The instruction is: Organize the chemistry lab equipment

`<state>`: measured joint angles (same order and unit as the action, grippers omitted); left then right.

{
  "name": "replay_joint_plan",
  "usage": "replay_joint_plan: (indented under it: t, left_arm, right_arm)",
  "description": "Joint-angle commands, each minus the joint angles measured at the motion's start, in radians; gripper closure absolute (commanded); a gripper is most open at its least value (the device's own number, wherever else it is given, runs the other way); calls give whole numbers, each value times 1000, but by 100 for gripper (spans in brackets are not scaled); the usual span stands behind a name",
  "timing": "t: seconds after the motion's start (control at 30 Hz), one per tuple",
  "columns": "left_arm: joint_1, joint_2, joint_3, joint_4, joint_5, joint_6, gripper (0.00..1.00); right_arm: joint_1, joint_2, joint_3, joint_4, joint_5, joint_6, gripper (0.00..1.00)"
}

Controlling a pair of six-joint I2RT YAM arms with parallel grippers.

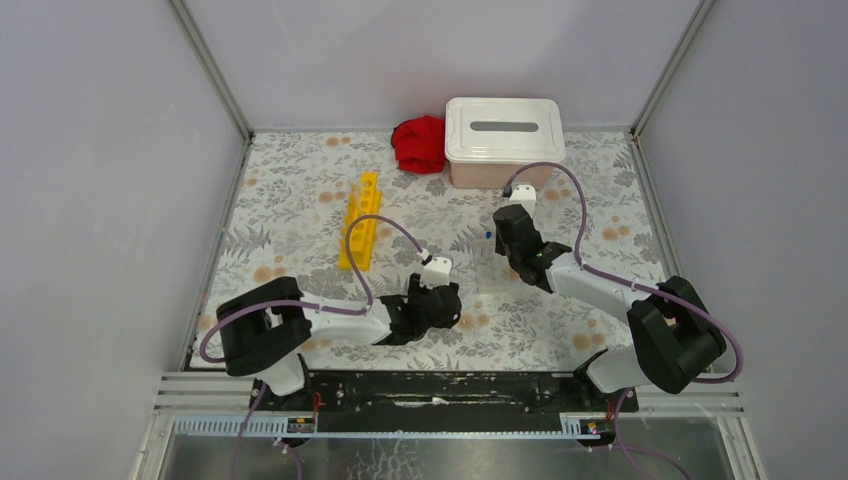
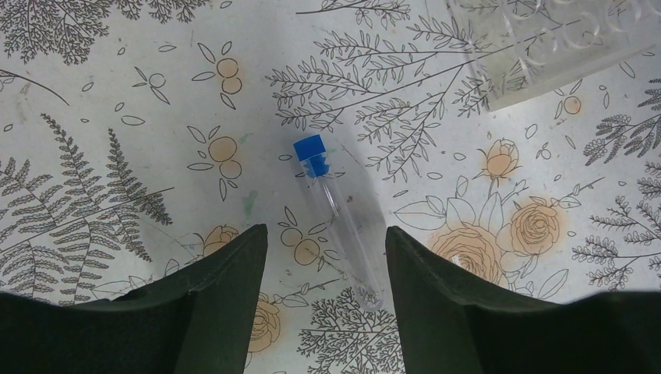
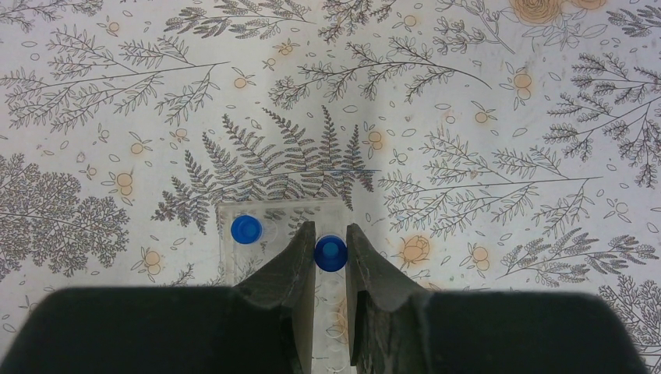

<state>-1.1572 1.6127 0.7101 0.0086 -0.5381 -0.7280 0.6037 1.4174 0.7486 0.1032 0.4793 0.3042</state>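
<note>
A clear blue-capped tube (image 2: 337,218) lies flat on the patterned table between the fingers of my left gripper (image 2: 324,231), which is open and low over it (image 1: 452,308). My right gripper (image 3: 330,234) is shut on the blue cap of a second tube (image 3: 330,254), held upright over a clear rack (image 3: 274,213). A third blue-capped tube (image 3: 246,230) stands in that rack's far left hole. The yellow test-tube rack (image 1: 361,220) lies at the left centre. The pinkish bin with a white lid (image 1: 504,138) stands at the back. The tongs are out of view.
A red cloth (image 1: 420,143) lies left of the bin. The clear rack (image 1: 492,268) sits between the two grippers, and its corner shows in the left wrist view (image 2: 546,47). Grey walls enclose the table on three sides.
</note>
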Motion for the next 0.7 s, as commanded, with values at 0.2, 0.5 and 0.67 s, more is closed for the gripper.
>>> replay_joint_plan:
  t: [0.2,0.5,0.67]
  left_arm:
    - [9,24,2,51,-10,-11,40]
    - [19,39,6,59,-2,-10,48]
    - [22,49,10,62,4,-7,61]
  right_arm:
    - [-6,60,-1,-8,-13,12,99]
    - [-6,91,-1,6,-23,11,98]
    - [-6,88,-8,10,-22,8,89]
